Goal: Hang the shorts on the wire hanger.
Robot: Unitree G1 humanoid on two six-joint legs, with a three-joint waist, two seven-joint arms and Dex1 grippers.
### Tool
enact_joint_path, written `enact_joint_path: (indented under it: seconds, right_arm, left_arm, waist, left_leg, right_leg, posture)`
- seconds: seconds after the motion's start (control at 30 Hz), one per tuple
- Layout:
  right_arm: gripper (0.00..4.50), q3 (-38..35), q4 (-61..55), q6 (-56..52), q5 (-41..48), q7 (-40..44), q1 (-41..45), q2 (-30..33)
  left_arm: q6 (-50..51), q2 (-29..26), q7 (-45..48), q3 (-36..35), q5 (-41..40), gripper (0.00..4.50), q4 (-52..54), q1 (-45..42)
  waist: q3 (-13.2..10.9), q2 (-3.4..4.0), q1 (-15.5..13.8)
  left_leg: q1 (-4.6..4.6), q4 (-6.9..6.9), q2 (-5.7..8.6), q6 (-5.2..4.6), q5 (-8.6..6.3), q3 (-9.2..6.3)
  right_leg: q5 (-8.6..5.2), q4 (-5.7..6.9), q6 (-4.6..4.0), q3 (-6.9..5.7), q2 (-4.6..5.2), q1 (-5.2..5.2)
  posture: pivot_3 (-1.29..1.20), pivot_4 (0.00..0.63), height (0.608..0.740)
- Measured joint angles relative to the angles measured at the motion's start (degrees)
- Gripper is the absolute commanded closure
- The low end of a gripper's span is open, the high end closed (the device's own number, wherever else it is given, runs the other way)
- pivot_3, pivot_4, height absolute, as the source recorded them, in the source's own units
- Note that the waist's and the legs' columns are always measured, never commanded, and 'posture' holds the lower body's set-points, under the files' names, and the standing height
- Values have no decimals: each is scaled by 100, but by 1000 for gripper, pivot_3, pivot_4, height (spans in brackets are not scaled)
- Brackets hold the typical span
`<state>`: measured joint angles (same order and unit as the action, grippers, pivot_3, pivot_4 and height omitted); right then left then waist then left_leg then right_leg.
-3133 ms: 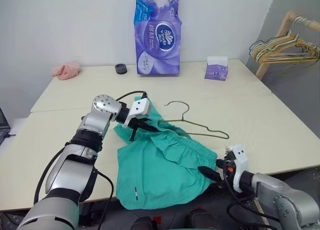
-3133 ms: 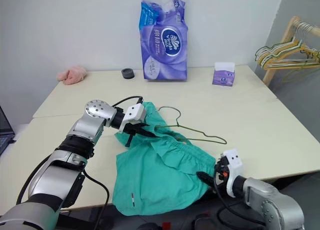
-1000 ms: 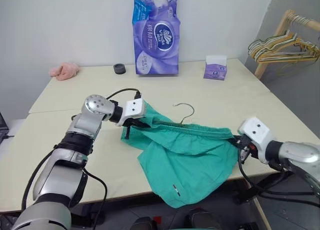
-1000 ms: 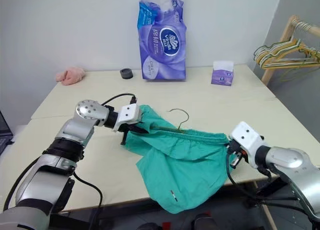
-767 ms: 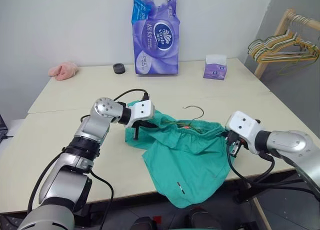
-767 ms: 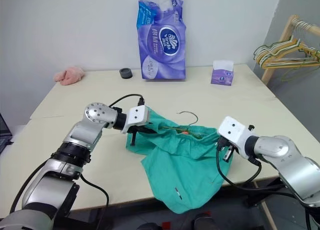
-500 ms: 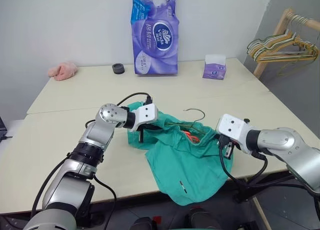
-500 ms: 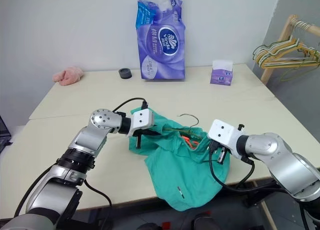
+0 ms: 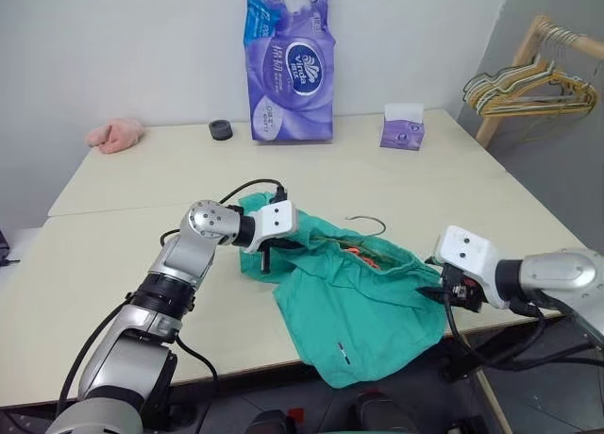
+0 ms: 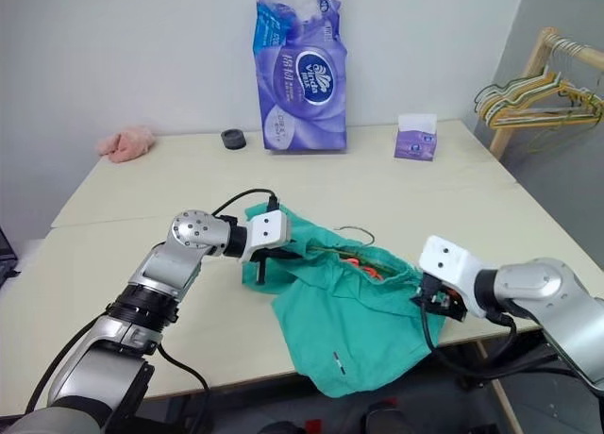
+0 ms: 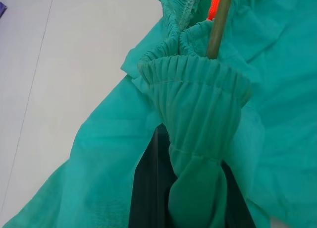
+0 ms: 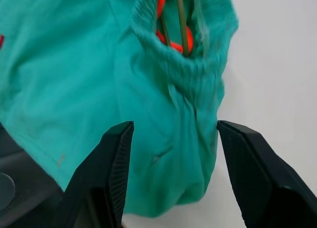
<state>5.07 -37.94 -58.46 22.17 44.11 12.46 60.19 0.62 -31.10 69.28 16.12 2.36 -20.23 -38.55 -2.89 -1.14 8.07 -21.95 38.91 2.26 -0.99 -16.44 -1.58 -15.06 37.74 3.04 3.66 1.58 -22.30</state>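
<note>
1. Left end effector (image 9: 267, 248) is clamped on the gathered waistband of the shorts (image 9: 363, 307); the left wrist view shows the bunched elastic pinched between its dark fingers.
2. Right end effector (image 12: 171, 153) has its fingers apart, with the other end of the waistband lying slack between them and not gripped.
3. The wire hanger (image 9: 366, 225) is largely inside the waistband, its hook sticking out toward the far side and its wire visible in the opening.
4. The shorts rest near the front edge of the surface (image 9: 113, 264), one leg drooping over that edge.
5. Judged progress: threading looks mostly done; settling the waistband evenly on the hanger and letting go on the left remain.
</note>
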Motion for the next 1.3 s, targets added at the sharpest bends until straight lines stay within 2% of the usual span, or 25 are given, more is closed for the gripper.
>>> enact_joint_path:
  seconds: [0.47,0.6,0.8,1.1,1.2,1.3]
  right_arm:
    - [1598,1203,1804,334,-307,237,969,-1231]
    - [2475,1464,2062,471,-466,320,1045,-1404]
    - [4482,1533,2187,688,-674,349,1063,-1442]
    - [4482,1576,1901,802,-756,449,1043,-1382]
    - [4500,1465,1660,765,-737,497,1003,-1224]
    - [4500,1417,1441,758,-695,590,878,-1060]
  left_arm:
    - [19,18,-4,9,-17,4500,123,82]
    - [151,15,0,-12,-134,4500,214,128]
    - [563,-5,-5,-111,-430,4500,320,179]
    - [1093,39,54,-494,-910,4500,321,209]
    - [1322,-8,348,-551,-1191,3830,320,271]
    - [1387,-36,568,-550,-1361,2937,309,294]
  waist:
    - [0,4,-4]
    - [0,5,-11]
    - [1,5,-9]
    - [3,5,-9]
    - [3,5,-6]
    - [3,6,-14]
  left_leg:
    - [-2,0,3,0,0,-1]
    - [-2,0,4,0,0,-2]
    - [-1,0,3,1,0,-3]
    - [-1,0,4,2,-1,-5]
    - [-1,0,4,2,-1,-6]
    - [-2,1,4,3,-1,-6]
  right_leg:
    - [1,5,-1,0,2,-2]
    - [1,6,-1,-1,3,-2]
    - [1,7,-1,-3,3,-3]
    - [1,8,-1,-4,3,-3]
    - [1,8,-1,-6,3,-4]
    - [1,7,-1,-5,4,-3]
  posture:
    - [-189,18,740]
    - [-183,18,740]
    - [-179,18,740]
    - [-185,16,740]
    - [-189,15,740]
    - [-192,16,740]
